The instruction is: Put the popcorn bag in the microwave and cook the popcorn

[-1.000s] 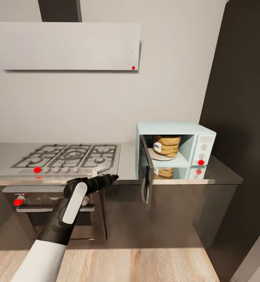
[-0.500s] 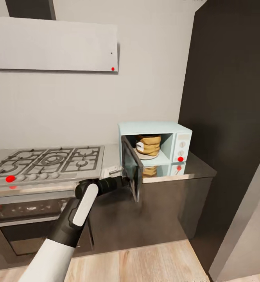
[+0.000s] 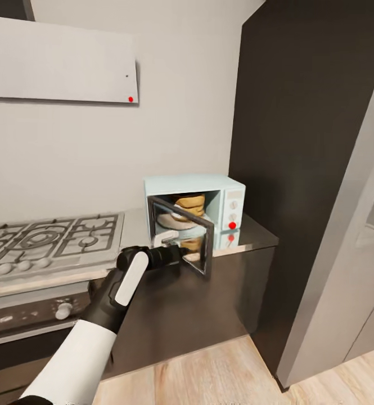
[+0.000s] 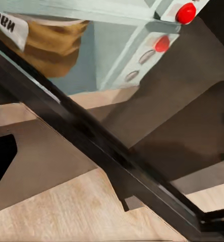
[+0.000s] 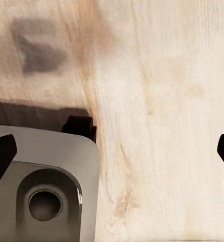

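A: Low centre, the left gripper (image 3: 178,254) presses the door (image 3: 182,236); whether its jaws are parted I can't tell.

B: The door has swung half shut since a second ago.

A: Behind it, mid-frame, the popcorn bag (image 3: 190,203) sits inside the microwave (image 3: 195,211). Heating probably comes next.

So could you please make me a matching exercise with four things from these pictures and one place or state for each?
Things:
1. popcorn bag
2. microwave door
3. left end effector
4. gas hob

Places or states:
a. partly open
b. on the countertop, left of the microwave
c. inside the microwave
d. at the door's lower edge

Pairs: 1-c, 2-a, 3-d, 4-b
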Available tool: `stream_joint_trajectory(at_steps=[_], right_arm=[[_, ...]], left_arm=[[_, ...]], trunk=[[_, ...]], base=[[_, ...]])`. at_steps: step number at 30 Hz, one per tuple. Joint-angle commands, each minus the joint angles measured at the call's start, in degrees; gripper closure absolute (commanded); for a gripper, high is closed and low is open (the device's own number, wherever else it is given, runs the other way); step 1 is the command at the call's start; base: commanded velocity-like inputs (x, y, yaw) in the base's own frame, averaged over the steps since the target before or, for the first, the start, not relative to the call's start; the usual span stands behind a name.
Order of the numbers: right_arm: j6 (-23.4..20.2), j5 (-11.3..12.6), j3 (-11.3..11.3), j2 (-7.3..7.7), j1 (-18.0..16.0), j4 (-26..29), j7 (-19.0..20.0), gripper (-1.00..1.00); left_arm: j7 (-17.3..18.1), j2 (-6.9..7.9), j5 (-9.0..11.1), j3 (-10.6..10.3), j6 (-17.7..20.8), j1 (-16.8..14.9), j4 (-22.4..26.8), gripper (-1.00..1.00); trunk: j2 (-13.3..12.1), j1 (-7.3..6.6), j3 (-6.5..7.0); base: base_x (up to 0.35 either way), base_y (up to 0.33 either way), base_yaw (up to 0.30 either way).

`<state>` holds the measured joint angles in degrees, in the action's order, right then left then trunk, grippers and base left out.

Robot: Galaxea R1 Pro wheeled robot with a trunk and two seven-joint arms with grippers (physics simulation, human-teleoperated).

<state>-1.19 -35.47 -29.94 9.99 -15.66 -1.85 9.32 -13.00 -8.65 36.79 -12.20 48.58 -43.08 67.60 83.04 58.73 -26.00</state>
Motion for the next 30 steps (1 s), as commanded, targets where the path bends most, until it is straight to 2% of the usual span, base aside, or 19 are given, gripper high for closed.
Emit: stream_joint_trajectory(at_steps=[1,3,5,10,12,17,30], right_arm=[[-0.09,-0.37,-0.47,0.03,-0.07,-0.08,0.12,-1.0],[-0.06,-0.3,-0.47,0.03,-0.07,-0.08,0.12,-1.0],[-0.04,-0.28,-0.47,0.1,-0.08,-0.08,0.12,-1.0],[-0.04,-0.29,-0.47,0.08,-0.07,-0.08,0.16,-1.0],[-0.04,-0.3,-0.54,0.09,-0.07,-0.08,0.17,-1.0],[-0.12,-0.3,-0.52,0.1,-0.07,-0.08,0.17,-1.0],[0.07,-0.47,-0.47,0.12,-0.07,-0.03,0.22,-1.0]], left_arm=[[-0.58,0.06,0.74,-0.02,0.02,-0.51,-0.76,-1.0],[-0.66,-0.02,-0.41,0.03,-0.61,-3.02,-3.96,-1.0],[-0.64,-0.18,-1.37,0.06,-3.31,-6.59,-9.01,-1.0],[-0.63,-0.18,-1.89,0.01,-7.23,-11.34,-18.38,-1.0],[-1.29,-0.13,-1.72,-0.05,-9.78,-11.74,-18.58,-1.0],[-2.07,0.15,-1.95,-0.13,-10.13,-11.76,-18.71,-1.0],[-2.62,0.23,-1.98,-0.02,-10.27,-11.76,-18.66,-1.0]], trunk=[[0.04,0.0,-0.06],[0.04,0.0,-0.06],[0.04,0.0,-0.06],[0.04,0.0,-0.06],[0.04,0.0,-0.06],[0.04,0.0,-0.06],[0.04,0.0,-0.06]], base=[[0.0,0.0,-0.287],[0.0,0.0,-0.287],[0.0,0.0,-0.287],[0.0,0.0,-0.287],[0.0,0.0,-0.286],[0.205,0.0,-0.242],[0.321,0.0,-0.009]])
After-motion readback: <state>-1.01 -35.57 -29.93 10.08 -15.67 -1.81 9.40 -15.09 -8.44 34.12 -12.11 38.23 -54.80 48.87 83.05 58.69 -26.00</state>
